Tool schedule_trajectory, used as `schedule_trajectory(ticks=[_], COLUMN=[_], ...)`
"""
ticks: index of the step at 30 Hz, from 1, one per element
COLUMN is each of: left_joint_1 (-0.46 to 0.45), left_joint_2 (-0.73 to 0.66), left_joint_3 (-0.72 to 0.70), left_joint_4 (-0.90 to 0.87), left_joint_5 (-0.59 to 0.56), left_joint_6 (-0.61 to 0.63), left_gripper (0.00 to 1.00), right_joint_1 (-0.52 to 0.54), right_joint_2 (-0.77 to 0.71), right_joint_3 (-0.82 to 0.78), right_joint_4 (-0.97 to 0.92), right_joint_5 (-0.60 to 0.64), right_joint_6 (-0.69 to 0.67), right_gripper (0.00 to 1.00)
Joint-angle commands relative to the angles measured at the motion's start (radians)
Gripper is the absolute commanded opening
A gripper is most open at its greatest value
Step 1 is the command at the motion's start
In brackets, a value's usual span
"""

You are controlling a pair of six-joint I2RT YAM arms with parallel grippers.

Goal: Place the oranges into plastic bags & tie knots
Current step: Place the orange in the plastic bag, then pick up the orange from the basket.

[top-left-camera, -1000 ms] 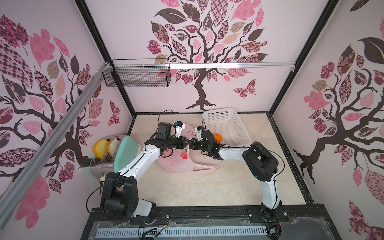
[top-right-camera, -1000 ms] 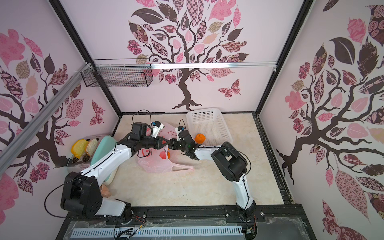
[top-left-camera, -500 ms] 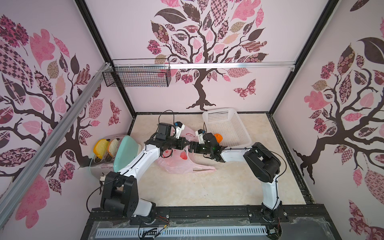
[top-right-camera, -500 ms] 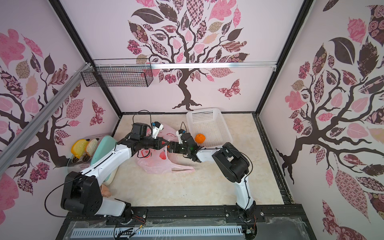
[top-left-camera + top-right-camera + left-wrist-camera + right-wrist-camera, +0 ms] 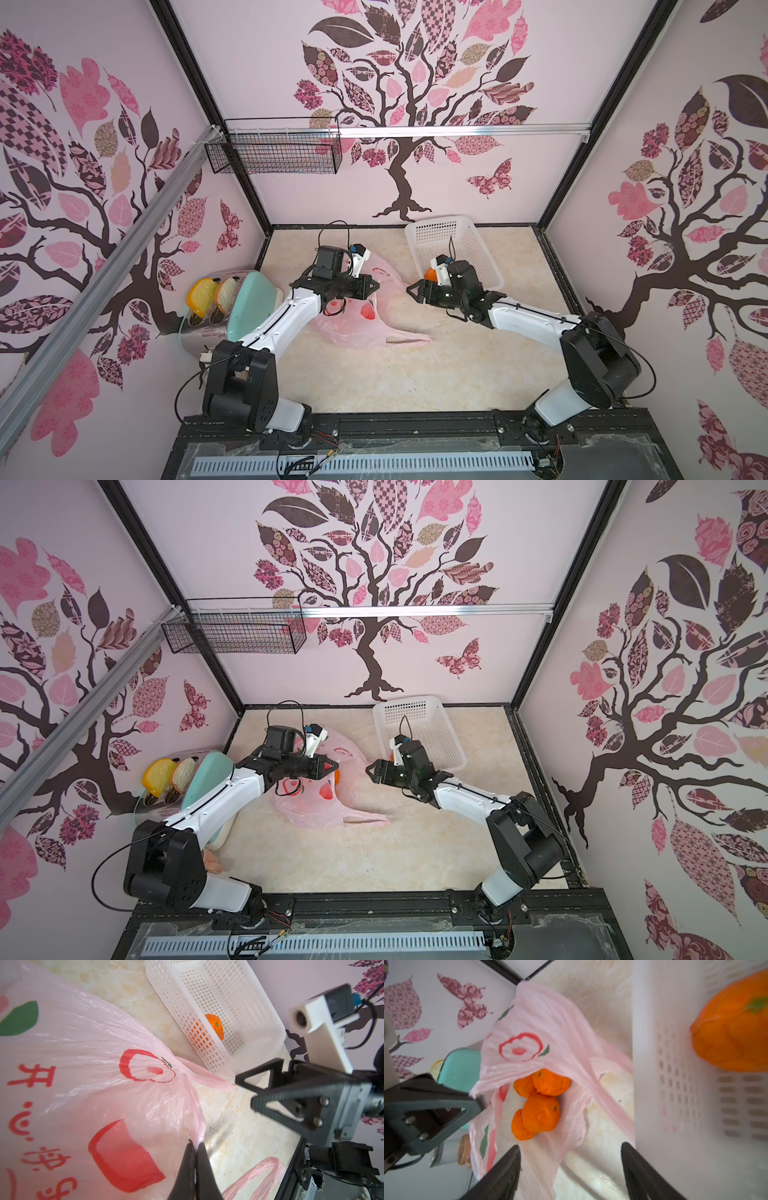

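This is a boxed-in robot test cell dressed up as a home. Walls [image 5: 582, 62] papered with a pink-and-brown tree decal [image 5: 399, 183] close it in, joined by black frame posts [image 5: 623, 83], with bare aluminium rails [image 5: 457, 129] across the upper middle and left. Two arms [image 5: 286, 316] are mounted on a black base rail [image 5: 415, 422] along the bottom edge, reaching over a marble-look table [image 5: 374, 382]. A toaster [image 5: 195, 336] stands at centre left, and a wire basket [image 5: 276, 156] hangs at upper left.

In both top views, looking steeply down from high above the arm bases, taking in the whole table [image 5: 374, 386]. From the left wrist, close over the pink bag [image 5: 83, 1059], facing the white basket [image 5: 234, 1001] and right hand [image 5: 244, 1093]. From the right wrist, close, facing the bag's mouth and left hand [image 5: 480, 1102]. Bag and basket shared by all four.
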Motion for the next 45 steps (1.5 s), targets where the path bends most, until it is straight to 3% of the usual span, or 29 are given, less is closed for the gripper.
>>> schedule_trajectory(ticks=[1,5,10,15,19,22,28,33,39,42,45], left_joint_1=[0.003,0.002,0.002,0.003,0.003,0.002,0.002,0.003,0.003,0.003,0.003], left_joint_2=[0.020,0.020,0.027,0.026,0.024,0.022,0.017,0.014,0.008,0.003,-0.003], left_joint_3=[0.019,0.020,0.027,0.025,0.023,0.024,0.022,0.019,0.022,0.017,0.014], left_joint_4=[0.021,0.026,0.017,0.014,0.015,0.012,0.008,0.006,0.000,-0.001,-0.005], left_joint_5=[0.023,0.027,0.033,0.029,0.031,0.031,0.034,0.031,0.031,0.028,0.027], left_joint_6=[-0.002,-0.004,-0.002,0.002,0.002,0.005,0.004,-0.001,0.004,0.004,0.003], left_gripper=[0.00,0.00,0.00,0.00,0.00,0.00,0.00,0.00,0.00,0.00,0.00], right_joint_1=[-0.059,-0.150,-0.207,-0.229,-0.272,-0.275,-0.273,-0.273,-0.274,-0.275,-0.279], right_joint_2=[0.004,0.113,0.171,0.235,0.343,0.418,0.523,0.591,0.623,0.645,0.677], right_joint_3=[0.102,0.237,0.324,0.430,0.533,0.600,0.670,0.747,0.809,0.841,0.871], right_joint_4=[-0.233,-0.360,-0.386,-0.457,-0.532,-0.584,-0.643,-0.662,-0.657,-0.668,-0.692], right_joint_5=[0.195,0.228,0.157,0.280,0.273,0.247,0.309,0.300,0.304,0.312,0.283], right_joint_6=[-0.156,-0.240,-0.264,-0.299,-0.323,-0.360,-0.388,-0.394,-0.409,-0.408,-0.405], right_gripper=[0.80,0.82,0.83,0.86,0.86,0.86,0.87,0.79,0.83,0.78,0.64])
